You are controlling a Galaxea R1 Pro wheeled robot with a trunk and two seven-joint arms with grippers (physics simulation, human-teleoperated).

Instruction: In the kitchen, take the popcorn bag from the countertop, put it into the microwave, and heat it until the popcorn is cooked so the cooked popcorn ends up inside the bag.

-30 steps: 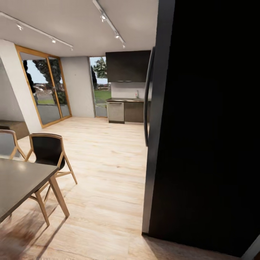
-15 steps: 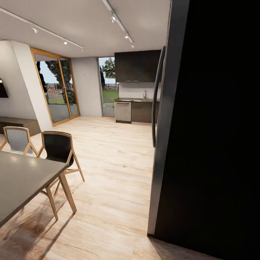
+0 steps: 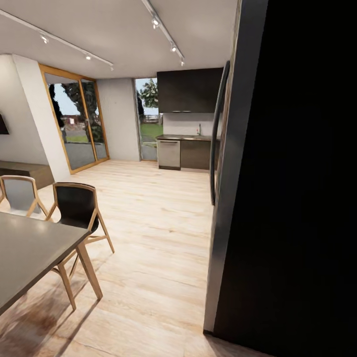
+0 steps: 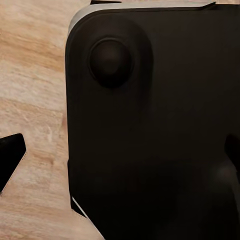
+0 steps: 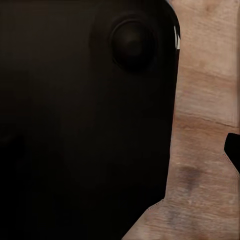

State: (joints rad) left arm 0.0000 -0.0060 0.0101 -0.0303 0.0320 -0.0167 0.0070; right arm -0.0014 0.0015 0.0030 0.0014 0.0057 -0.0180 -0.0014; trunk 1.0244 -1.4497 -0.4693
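Note:
The popcorn bag, the popcorn and the microwave are out of view. Far across the room the kitchen's grey countertop [image 3: 186,138] runs over dark cabinet fronts, with a dark wall cabinet [image 3: 190,90] above it. In the left wrist view my left gripper [image 4: 120,155] is open above my own dark base [image 4: 150,125] and the wood floor, one fingertip [image 4: 10,156] at the frame's edge. The right wrist view has my right gripper [image 5: 120,150] open over the same base, one fingertip [image 5: 233,148] against the floor. Nothing is held.
A tall black unit [image 3: 297,188] with a long curved handle [image 3: 217,134] stands close on the right. A dark dining table [image 3: 29,253] and two wooden chairs [image 3: 77,208] sit at the lower left. Light wood floor [image 3: 158,228] runs between them towards a steel appliance [image 3: 169,153] and glass doors [image 3: 74,124].
The whole head view has shifted, so the camera has moved: first it swung left, revealing more of the room's left side, then it edged slightly. Nothing in the room itself moved.

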